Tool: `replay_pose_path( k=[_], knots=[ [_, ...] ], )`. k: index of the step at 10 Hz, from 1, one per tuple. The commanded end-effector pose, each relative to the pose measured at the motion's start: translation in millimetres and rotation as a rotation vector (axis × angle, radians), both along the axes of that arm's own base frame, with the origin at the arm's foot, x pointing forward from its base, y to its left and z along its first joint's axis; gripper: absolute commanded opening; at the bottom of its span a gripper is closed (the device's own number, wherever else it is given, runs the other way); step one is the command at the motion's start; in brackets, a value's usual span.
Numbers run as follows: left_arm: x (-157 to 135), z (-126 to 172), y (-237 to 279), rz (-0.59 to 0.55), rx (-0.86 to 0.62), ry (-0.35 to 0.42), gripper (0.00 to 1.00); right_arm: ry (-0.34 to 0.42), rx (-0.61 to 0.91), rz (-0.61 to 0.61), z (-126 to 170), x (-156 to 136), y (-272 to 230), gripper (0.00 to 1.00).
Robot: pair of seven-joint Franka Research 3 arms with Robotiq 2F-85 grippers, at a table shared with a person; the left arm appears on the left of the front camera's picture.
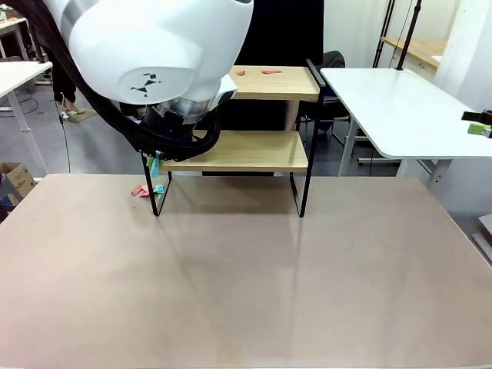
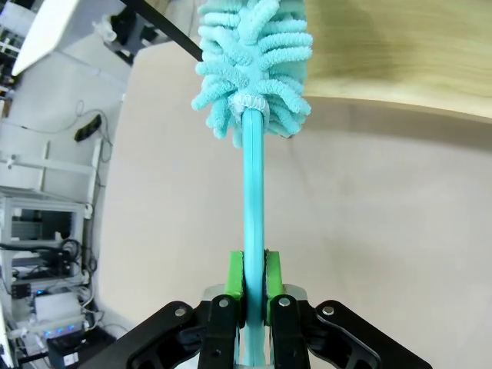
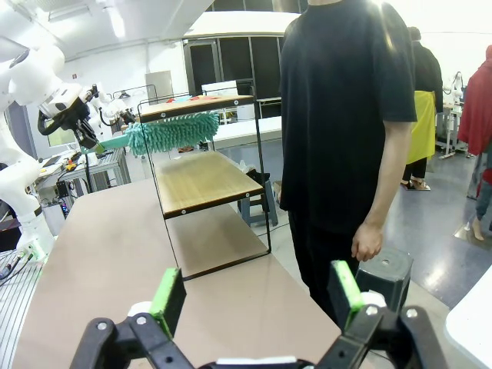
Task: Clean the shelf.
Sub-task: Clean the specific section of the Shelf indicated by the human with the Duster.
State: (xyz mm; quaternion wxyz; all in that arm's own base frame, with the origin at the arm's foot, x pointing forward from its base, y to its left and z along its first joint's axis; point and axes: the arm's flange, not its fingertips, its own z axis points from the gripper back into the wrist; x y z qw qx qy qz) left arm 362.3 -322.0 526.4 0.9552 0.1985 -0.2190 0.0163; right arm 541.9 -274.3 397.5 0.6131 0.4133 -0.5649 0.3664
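The shelf (image 1: pixel 254 151) stands at the table's far side, with two light wooden boards in a thin black frame. Red scraps (image 1: pixel 270 71) lie on its top board. My left gripper (image 2: pixel 255 280) is shut on the handle of a teal fluffy duster (image 2: pixel 254 54). The duster head (image 3: pixel 173 131) sits at the shelf's (image 3: pixel 204 181) left end, between the two boards and over the lower board's edge (image 2: pixel 400 54). In the front view the left arm hides that end. My right gripper (image 3: pixel 257 296) is open and holds nothing, off the table's right end.
Pink and teal scraps (image 1: pixel 142 190) lie on the table beside the shelf's left front leg. A person in black (image 3: pixel 346 115) stands behind the table, near the shelf's right end. A white table (image 1: pixel 400 108) stands at the back right.
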Motion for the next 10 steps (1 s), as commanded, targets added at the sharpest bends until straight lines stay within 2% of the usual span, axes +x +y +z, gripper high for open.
replay_pose_path(
  k=[1, 3, 4, 5, 7, 10],
  knots=[
    [-0.6, -14.9, 16.5, 0.001, -0.047, 0.026, 0.13, -0.007, -0.001, 0.003, 3.7, 0.9, 2.2, 1.00],
    [3.5, -28.4, 26.0, -0.015, -0.017, 0.068, 0.13, -0.007, -0.001, 0.003, 3.7, 0.9, 2.2, 1.00],
    [3.5, -31.7, 29.4, -0.007, 0.055, 0.088, 0.13, -0.007, -0.001, 0.003, 3.7, 0.9, 2.2, 1.00],
    [0.4, -26.5, 32.1, 0.040, 0.194, 0.055, 0.13, -0.007, -0.001, 0.003, 3.7, 0.9, 2.2, 1.00],
    [-15.7, -1.2, 26.3, 0.062, 0.300, -0.044, 0.13, -0.007, -0.001, 0.003, 3.7, 0.9, 2.2, 1.00],
    [-33.5, 15.0, 14.1, -0.062, 0.099, -0.107, 0.13, -0.007, -0.001, 0.003, 3.7, 0.9, 2.2, 1.00]
  ],
)
